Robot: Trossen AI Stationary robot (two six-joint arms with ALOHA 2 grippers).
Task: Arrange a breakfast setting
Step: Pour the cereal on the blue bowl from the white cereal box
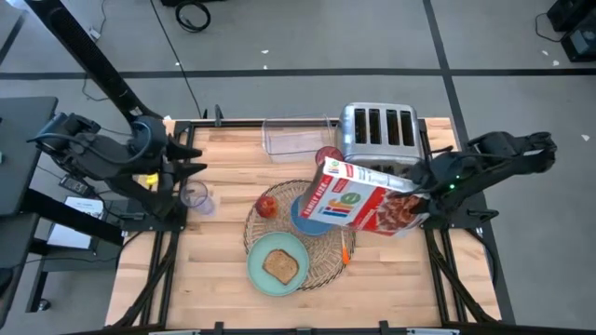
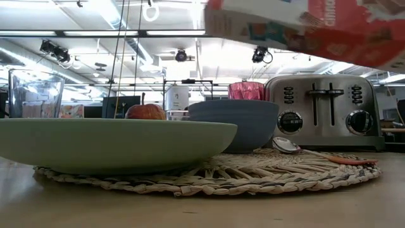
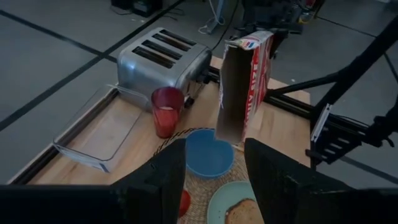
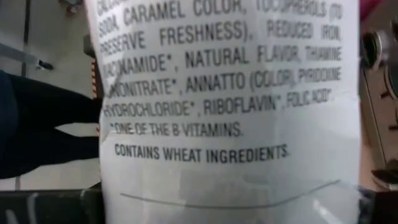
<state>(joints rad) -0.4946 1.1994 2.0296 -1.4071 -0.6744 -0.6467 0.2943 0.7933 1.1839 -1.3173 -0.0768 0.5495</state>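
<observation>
My right gripper (image 1: pixel 424 193) is shut on a red and white cereal box (image 1: pixel 368 197), held tilted above the blue bowl (image 1: pixel 305 219), open end (image 3: pixel 231 93) highest. The bowl, a mint-green plate (image 1: pixel 276 270) with a toast slice (image 1: pixel 282 266), a red apple (image 1: pixel 267 206) and an orange-handled utensil (image 1: pixel 345 249) lie on the round wicker placemat (image 1: pixel 323 263). A pink cup (image 1: pixel 327 156) stands beyond the mat. My left gripper (image 1: pixel 200 160) is open and empty at the table's left side. My right gripper holds the box near its closed bottom end (image 1: pixel 413 207), coming steeply down from the table's right. In the right wrist view the printed narrow side panel (image 4: pixel 224 93) fills the space between the fingers. The box is lifted clear, its open end tilted up above the bowl.
A chrome four-slot toaster (image 1: pixel 377 130) stands at the far right, close behind the box. A clear plastic bin (image 1: pixel 298 138) sits at the far edge. A clear glass (image 1: pixel 195 197) stands near my left gripper. Bare wood lies along the near edge (image 1: pixel 391 298).
</observation>
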